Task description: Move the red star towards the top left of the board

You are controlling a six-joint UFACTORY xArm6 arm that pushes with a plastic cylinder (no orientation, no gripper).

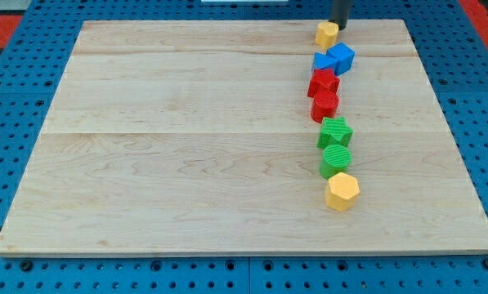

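The red star (323, 82) lies in the upper right part of the wooden board (186, 139), in a line of blocks running down the view. A red round block (324, 104) touches it just below. Two blue blocks (334, 60) sit just above it, and a yellow block (327, 33) lies near the board's top edge. My tip (340, 24) is at the view's top, touching or just right of that yellow block, well above the red star.
Below the red blocks come a green star (335, 131), a green round block (336, 160) and a yellow hexagonal block (342, 191). The board rests on a blue perforated table (15, 122).
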